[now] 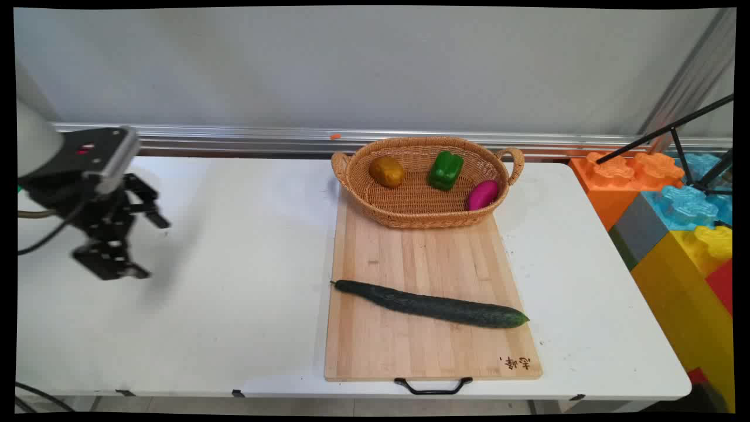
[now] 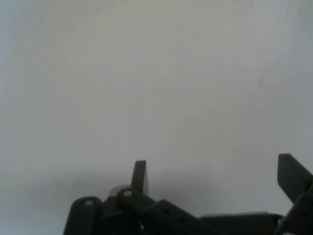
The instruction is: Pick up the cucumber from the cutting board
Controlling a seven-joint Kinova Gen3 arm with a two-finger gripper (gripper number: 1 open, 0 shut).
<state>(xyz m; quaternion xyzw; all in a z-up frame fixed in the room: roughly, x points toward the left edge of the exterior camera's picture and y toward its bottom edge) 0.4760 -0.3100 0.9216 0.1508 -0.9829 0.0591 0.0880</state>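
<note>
Gripper moving over bare table, far left

Gripper [image 1: 153, 246] at left side of table [image 1: 246, 281], hanging above bare white surface, pointing almost straight down. Jaws spread wide, holding nothing; gap plain in both views. Hand view: two fingers [image 2: 140, 177] well apart, only blank white table [image 2: 156, 88] beyond them. Black cable looping off the arm at the left edge.

Nearest thing: cutting board [image 1: 410, 258], well apart from gripper, to its right. Light wood, lying lengthwise from table's near edge toward the wall. Black handle [image 1: 433, 385] at near end, overhanging the table edge. Small burnt mark [image 1: 515, 363] at near right corner.

Cucumber [image 1: 430, 305] on near half of board, long, dark green, lying crosswise and a bit slanted; stem end at board's left edge, blunt end at right edge.

Basket [image 1: 422, 214] on far end of board, oval wicker, a loop handle at each end, far rim reaching past the board. Inside: potato [image 1: 387, 172] at left, green pepper [image 1: 445, 170] in middle toward the far side, purple vegetable [image 1: 483, 194] at right against the near wall. All three apart from each other.

Beyond table's right end: stack of big toy blocks [image 1: 674, 199], orange, blue, yellow, grey, red. Black tripod legs [image 1: 674, 132] above them. Metal rail [image 1: 246, 136] along the wall behind the table.
</note>
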